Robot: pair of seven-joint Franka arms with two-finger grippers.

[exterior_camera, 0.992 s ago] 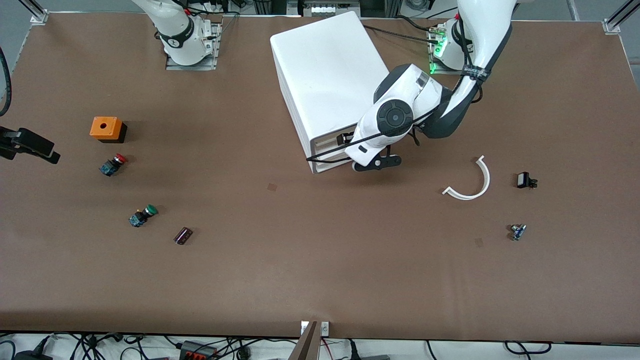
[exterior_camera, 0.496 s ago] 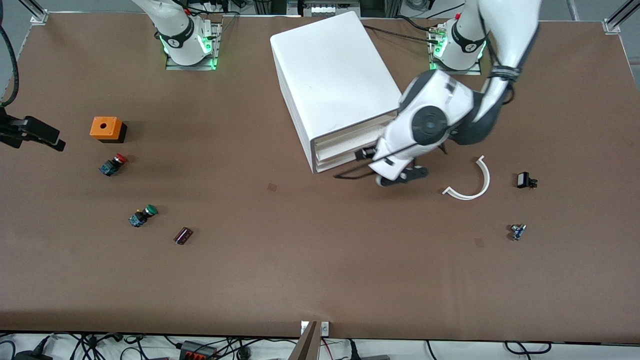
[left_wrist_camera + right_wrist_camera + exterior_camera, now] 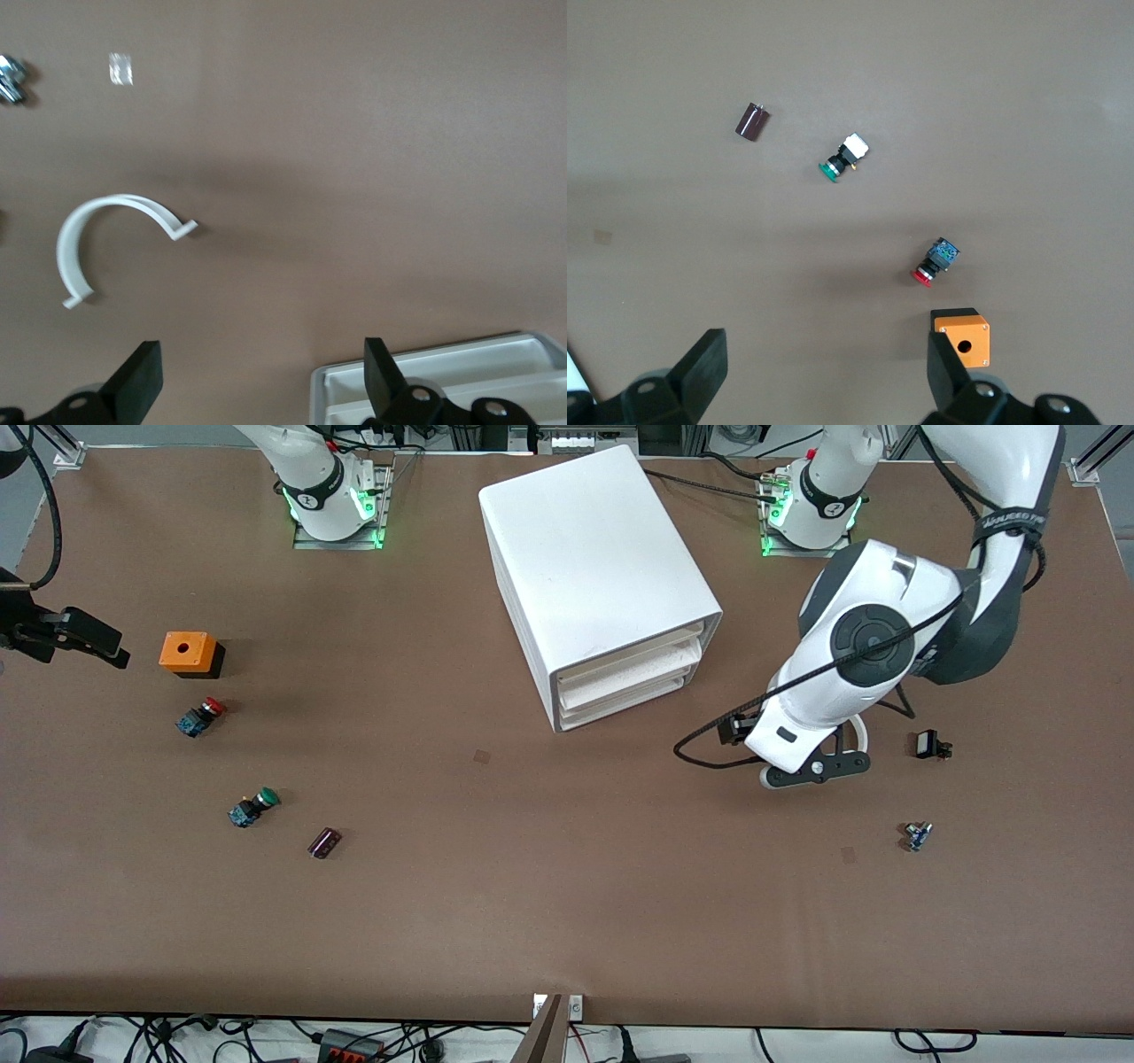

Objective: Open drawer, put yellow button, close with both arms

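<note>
The white cabinet (image 3: 594,558) stands mid-table. Its top drawer (image 3: 631,658) sits flush with the two lower ones. The drawer fronts' corner also shows in the left wrist view (image 3: 443,385). The yellow button is out of view. My left gripper (image 3: 811,769) (image 3: 261,376) is open and empty, over the table between the cabinet's front and a white curved piece (image 3: 89,239). My right gripper (image 3: 66,636) (image 3: 826,363) is open and empty, over the right arm's end of the table beside an orange box (image 3: 186,651) (image 3: 963,336).
A red-capped button (image 3: 200,716) (image 3: 935,263), a green-capped button (image 3: 253,806) (image 3: 842,159) and a dark red part (image 3: 324,842) (image 3: 751,121) lie near the right arm's end. A small black part (image 3: 930,744) and a small blue part (image 3: 917,835) lie near the left arm's end.
My left gripper has drawn away from the cabinet's drawer fronts toward the white curved piece. My right gripper has shifted a little toward the orange box's level at the table's end.
</note>
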